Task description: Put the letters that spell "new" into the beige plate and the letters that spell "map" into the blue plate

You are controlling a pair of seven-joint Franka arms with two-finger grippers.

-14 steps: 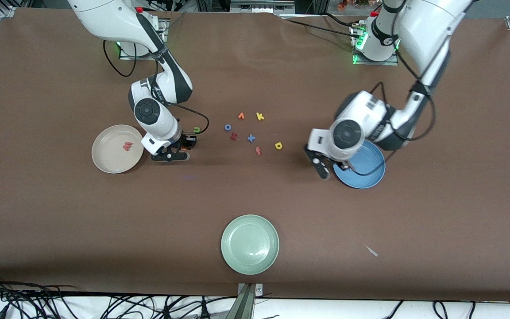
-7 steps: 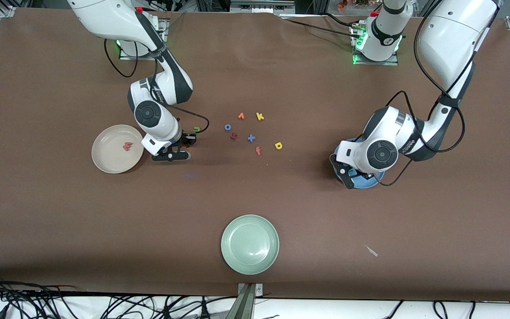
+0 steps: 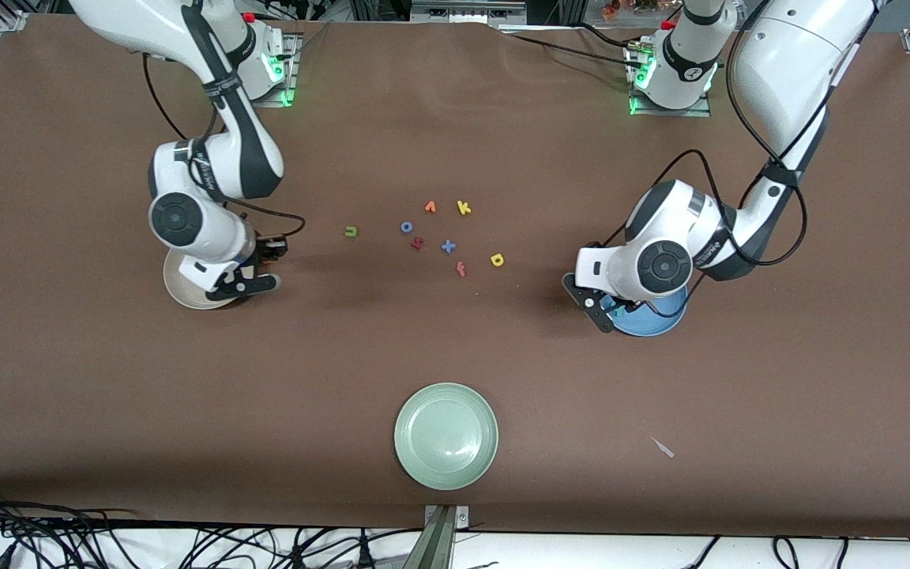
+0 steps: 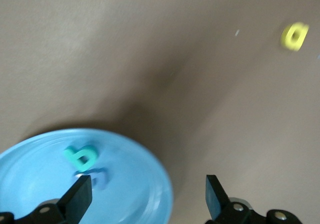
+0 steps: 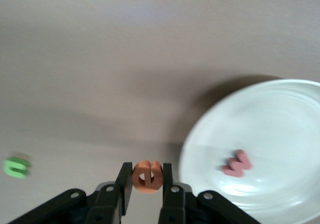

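Observation:
My right gripper (image 3: 259,267) is shut on the orange e (image 5: 147,176), up over the table at the rim of the beige plate (image 3: 182,294). The pinkish-red w (image 5: 236,164) lies in that plate (image 5: 280,114). On the table toward the middle lies the green n (image 3: 351,231). My left gripper (image 3: 609,314) stands open and empty over the rim of the blue plate (image 3: 655,322). The teal p (image 4: 80,156) is in the plate (image 4: 135,194), with a blue letter beside it. The yellow a (image 3: 497,259) and the blue x (image 3: 448,246) lie in the letter cluster.
Other loose letters lie mid-table: an orange v (image 3: 430,207), a yellow k (image 3: 464,208), a blue o (image 3: 406,227), a red f (image 3: 461,269) and a dark red one (image 3: 417,243). A pale green plate (image 3: 445,435) sits near the front edge.
My right gripper lifted the orange e from beside the green n and carried it toward the beige plate. My left gripper opened over the blue plate; the teal p is now in it.

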